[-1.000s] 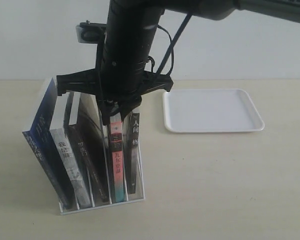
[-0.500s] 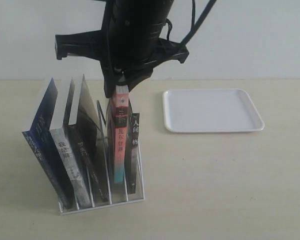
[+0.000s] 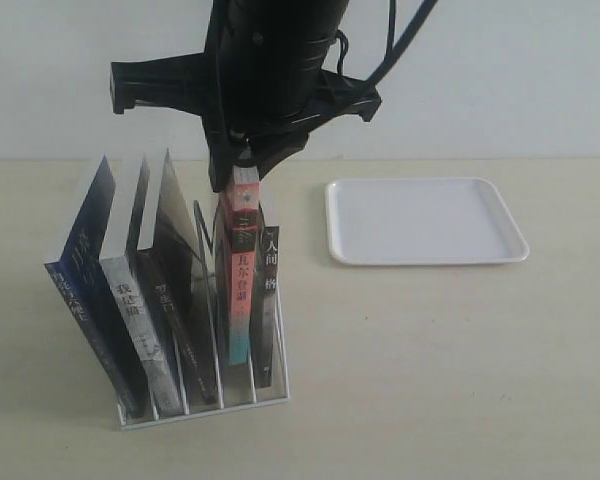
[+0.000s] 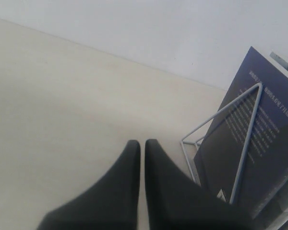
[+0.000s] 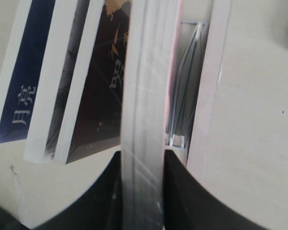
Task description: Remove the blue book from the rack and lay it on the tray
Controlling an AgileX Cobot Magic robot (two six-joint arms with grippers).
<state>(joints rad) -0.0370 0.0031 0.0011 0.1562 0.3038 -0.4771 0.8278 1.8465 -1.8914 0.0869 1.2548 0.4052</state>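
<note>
Right jaws clench a pink-spined book [image 3: 238, 285], part-raised from the rack [image 3: 205, 410]; left jaws are closed and empty. The blue book [image 3: 85, 270] stands in the end slot farthest from the tray [image 3: 425, 258]. Lifting straight up should avoid snagging the dividers.

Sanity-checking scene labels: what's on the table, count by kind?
books: 5 (blue book, white-spined book, dark-spined book, pink-spined book, black-spined book)
rack: 1
tray: 1
total: 7
</note>
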